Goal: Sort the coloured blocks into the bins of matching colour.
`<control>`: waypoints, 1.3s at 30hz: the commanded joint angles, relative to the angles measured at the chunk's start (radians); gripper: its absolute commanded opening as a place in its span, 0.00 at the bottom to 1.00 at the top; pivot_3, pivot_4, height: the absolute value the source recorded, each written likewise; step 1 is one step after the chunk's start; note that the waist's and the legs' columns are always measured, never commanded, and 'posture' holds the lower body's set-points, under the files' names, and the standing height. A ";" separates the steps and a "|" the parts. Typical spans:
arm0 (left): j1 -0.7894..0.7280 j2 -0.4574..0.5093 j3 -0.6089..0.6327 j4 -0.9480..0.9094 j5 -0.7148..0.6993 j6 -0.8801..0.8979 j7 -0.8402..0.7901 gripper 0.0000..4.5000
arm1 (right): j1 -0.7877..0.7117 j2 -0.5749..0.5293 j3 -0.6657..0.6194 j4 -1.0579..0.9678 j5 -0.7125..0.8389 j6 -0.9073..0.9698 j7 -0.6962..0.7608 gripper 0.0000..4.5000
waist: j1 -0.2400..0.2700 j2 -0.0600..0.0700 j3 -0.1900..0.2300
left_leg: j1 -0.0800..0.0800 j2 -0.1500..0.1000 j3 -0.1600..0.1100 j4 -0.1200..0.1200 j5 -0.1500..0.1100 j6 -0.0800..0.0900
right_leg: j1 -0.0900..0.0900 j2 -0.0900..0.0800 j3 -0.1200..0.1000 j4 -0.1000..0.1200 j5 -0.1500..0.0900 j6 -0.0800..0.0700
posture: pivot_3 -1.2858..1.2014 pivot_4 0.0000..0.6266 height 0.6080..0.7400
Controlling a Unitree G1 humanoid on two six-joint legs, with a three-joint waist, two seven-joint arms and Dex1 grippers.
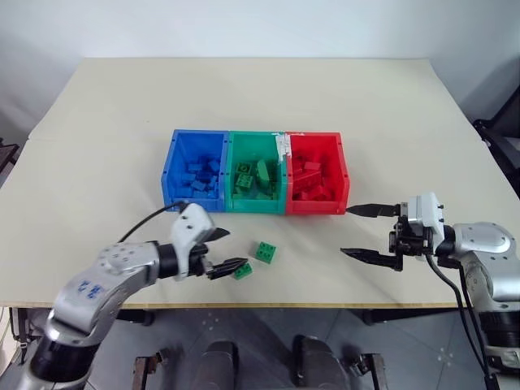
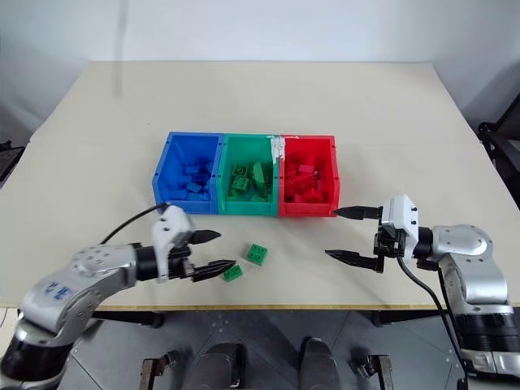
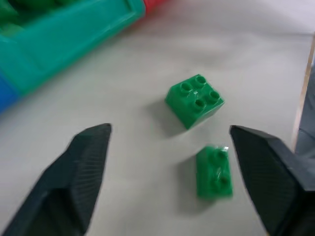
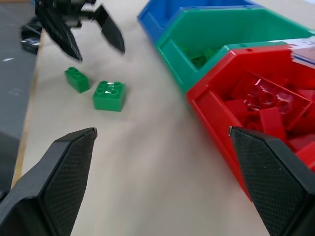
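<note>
Blocks still out on the table number two, both green: a square four-stud block and a narrower two-stud block, lying just beside each other in front of the green bin. Three joined bins stand in a row at the middle of the table: the blue bin on the robot's left, the green one in the middle, the red bin on the right. Each holds a heap of blocks of its own colour, too jumbled to count. A white label strip sits on the wall between green and red; any writing on it is too small to read.

The left gripper hangs low over the table with its two black fingers spread apart, empty, its tips just beside the narrower green block; from its wrist both loose blocks lie between the fingers. The right gripper hovers near the front right corner of the red bin, fingers spread wide and holding nothing.
</note>
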 commanded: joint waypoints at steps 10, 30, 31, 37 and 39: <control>-0.189 -0.180 -0.103 -0.012 0.028 0.354 0.231 0.91 | 0.113 -0.013 -0.047 -0.159 0.042 0.036 -0.092 1.00 | 0.010 0.000 0.000 | 0.000 0.000 0.000 0.000 0.000 -0.001 | 0.000 0.000 0.000 0.000 0.000 0.000 | 0.52 0.24 1.00; -0.150 -0.156 -0.100 -0.017 0.048 0.337 0.210 0.33 | 0.091 0.000 -0.003 -0.182 0.034 0.052 -0.131 1.00 | 0.011 0.000 0.000 | 0.001 -0.001 -0.001 0.003 0.000 -0.001 | 0.003 0.000 0.000 -0.001 0.000 0.000 | 0.52 0.24 1.00; -0.145 -0.150 -0.081 -0.022 0.042 0.327 0.200 0.33 | 0.087 0.001 -0.001 -0.182 0.031 0.050 -0.132 1.00 | 0.011 0.000 0.000 | 0.001 -0.001 -0.001 0.003 0.000 -0.001 | 0.003 0.000 0.000 -0.001 0.000 0.000 | 0.52 0.24 1.00; -0.071 -0.096 0.131 -0.022 -0.037 -0.002 -0.028 0.33 | 0.075 0.007 -0.013 -0.179 0.042 0.055 -0.152 1.00 | 0.009 0.000 0.000 | 0.000 0.000 -0.001 0.001 0.001 -0.001 | 0.001 0.000 0.000 -0.001 0.000 0.000 | 0.52 0.24 1.00; -0.065 -0.083 0.165 0.010 -0.030 -0.124 -0.085 0.33 | 0.082 0.032 -0.045 -0.204 0.095 0.073 -0.179 1.00 | 0.010 0.000 0.000 | 0.000 0.000 -0.001 0.001 0.001 -0.001 | 0.001 0.000 0.000 -0.001 0.000 0.000 | 0.52 0.24 1.00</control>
